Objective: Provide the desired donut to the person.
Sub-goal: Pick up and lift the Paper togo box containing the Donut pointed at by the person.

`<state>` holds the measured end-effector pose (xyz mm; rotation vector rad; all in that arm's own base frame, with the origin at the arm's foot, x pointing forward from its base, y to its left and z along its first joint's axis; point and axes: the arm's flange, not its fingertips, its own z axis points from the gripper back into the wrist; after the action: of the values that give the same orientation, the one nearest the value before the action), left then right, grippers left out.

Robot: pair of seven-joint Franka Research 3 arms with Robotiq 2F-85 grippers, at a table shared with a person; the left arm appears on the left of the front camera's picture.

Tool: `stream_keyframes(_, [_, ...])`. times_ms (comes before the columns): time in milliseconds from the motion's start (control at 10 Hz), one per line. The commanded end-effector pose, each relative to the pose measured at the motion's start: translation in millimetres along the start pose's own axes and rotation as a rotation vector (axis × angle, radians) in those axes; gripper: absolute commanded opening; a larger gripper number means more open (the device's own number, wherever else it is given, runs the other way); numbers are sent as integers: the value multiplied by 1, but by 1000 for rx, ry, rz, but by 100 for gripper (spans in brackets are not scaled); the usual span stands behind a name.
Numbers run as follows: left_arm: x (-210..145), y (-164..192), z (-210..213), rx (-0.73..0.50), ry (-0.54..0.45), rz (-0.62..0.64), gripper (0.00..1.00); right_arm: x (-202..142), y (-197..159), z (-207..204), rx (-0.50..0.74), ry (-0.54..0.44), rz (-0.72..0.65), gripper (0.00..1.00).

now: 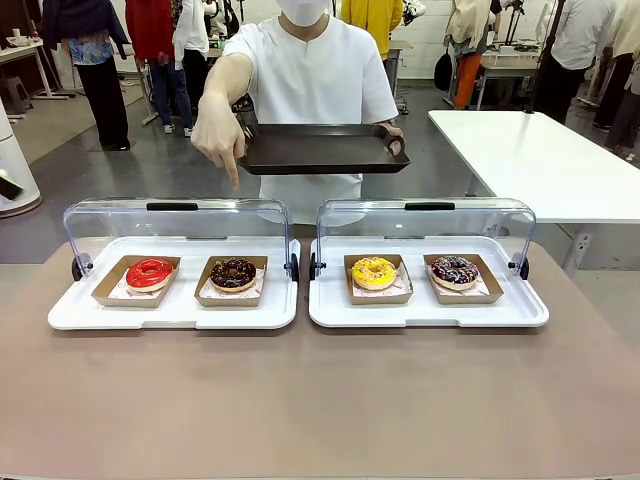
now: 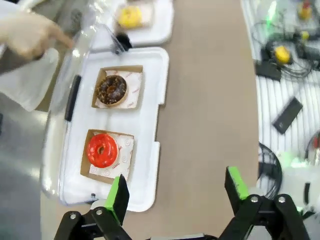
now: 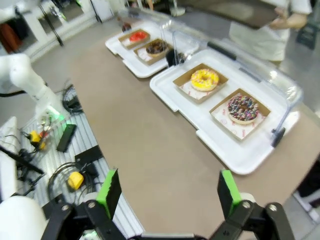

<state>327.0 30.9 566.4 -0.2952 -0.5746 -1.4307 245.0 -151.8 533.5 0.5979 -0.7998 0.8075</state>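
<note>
Four donuts are sitting in paper trays on the bench [image 1: 320, 400], two in the left case [image 1: 175, 312] and two in the right case [image 1: 430, 315], with the clear lids tilting back so that each is reachable. The person's pointing hand [image 1: 218, 135] is aiming down, seemingly at the chocolate donut [image 1: 233, 272] just right of the red donut [image 1: 150, 272]. The other hand [image 1: 392, 135] is holding out a dark tray [image 1: 320, 150], probably to receive it. The left pincer [image 2: 177, 187] and right pincer [image 3: 168, 187] are hanging wide and empty at the near side.
</note>
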Motion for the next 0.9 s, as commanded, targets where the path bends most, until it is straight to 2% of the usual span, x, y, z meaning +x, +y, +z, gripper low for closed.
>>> stream_keyframes(0, [36, 14, -33, -28, 225, -129, 100, 1, -2, 0, 13, -22, 10, 100])
stream_keyframes(200, [69, 31, -96, -90, 369, -182, 100, 1, -2, 0, 13, -22, 10, 100])
stream_keyframes(300, [79, 43, -121, -117, 390, -197, 100, 1, -2, 0, 13, -22, 10, 100])
stream_keyframes(500, [92, 66, -164, -137, 368, -185, 100, 1, -2, 0, 13, -22, 10, 100])
stream_keyframes(800, [100, 73, -219, -71, 417, -238, 100, 1, -2, 0, 13, -22, 10, 100])
